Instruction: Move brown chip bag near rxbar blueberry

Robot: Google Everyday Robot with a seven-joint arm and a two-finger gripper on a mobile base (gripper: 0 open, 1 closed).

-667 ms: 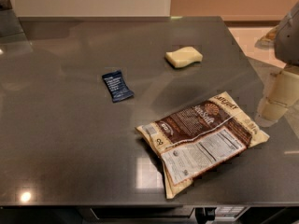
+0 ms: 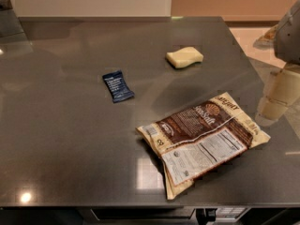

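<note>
The brown chip bag (image 2: 202, 139) lies flat on the dark grey table (image 2: 61, 139) at the front right, its white nutrition label facing up. The rxbar blueberry (image 2: 118, 86), a small navy wrapper with white print, lies left of the table's middle, well apart from the bag. My gripper (image 2: 277, 97) shows as a blurred cream part of the arm at the right edge of the view. It is just right of the bag's far corner, off the table's side, and holds nothing that I can see.
A pale yellow sponge (image 2: 184, 57) lies at the back, right of centre. The table's right edge runs close to the arm, with light floor beyond it. A white wall stands behind the table.
</note>
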